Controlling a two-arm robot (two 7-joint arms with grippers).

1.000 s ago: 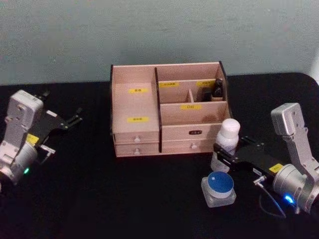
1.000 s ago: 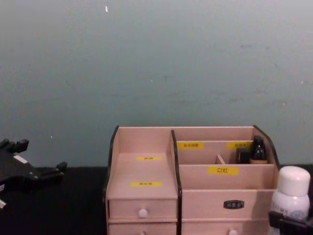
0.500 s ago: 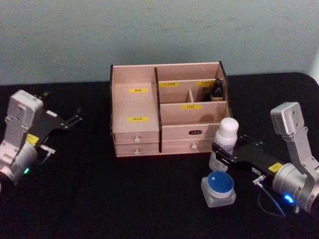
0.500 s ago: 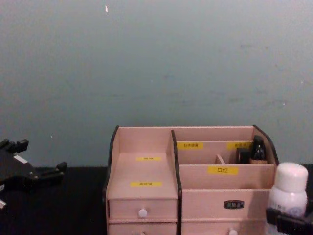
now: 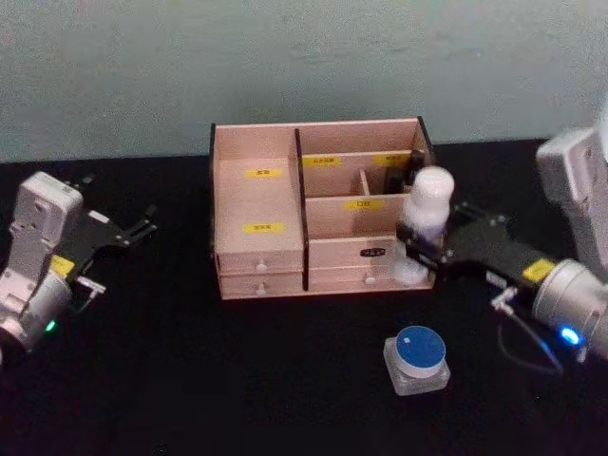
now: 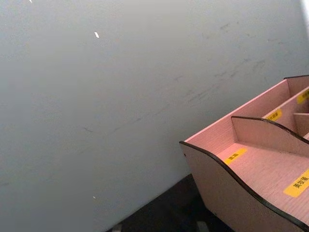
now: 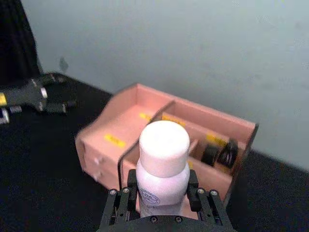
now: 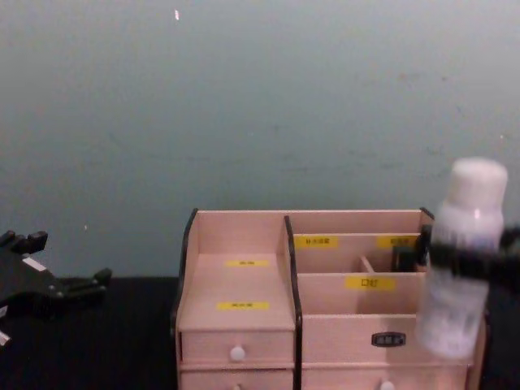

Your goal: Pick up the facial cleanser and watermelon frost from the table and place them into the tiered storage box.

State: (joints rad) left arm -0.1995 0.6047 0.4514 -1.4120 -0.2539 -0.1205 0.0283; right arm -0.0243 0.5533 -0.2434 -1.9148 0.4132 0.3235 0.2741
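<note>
Right gripper (image 5: 414, 249) clenched the facial cleanser (image 5: 426, 202) upright, aloft before the right end of the tiered storage box (image 5: 256, 201). Left gripper (image 5: 142, 223) sat released near the left edge of the table (image 5: 237, 380).

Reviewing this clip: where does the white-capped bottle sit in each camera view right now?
Head view: white-capped bottle right of centre, in the right claw, before the tiered storage box; left claw parked far left.
Chest view: bottle at right edge, before the box's right end.
Right wrist view: bottle low centre.
Left wrist view: box's left end and wall.
Shared landmark: the box's yellow labels.
</note>
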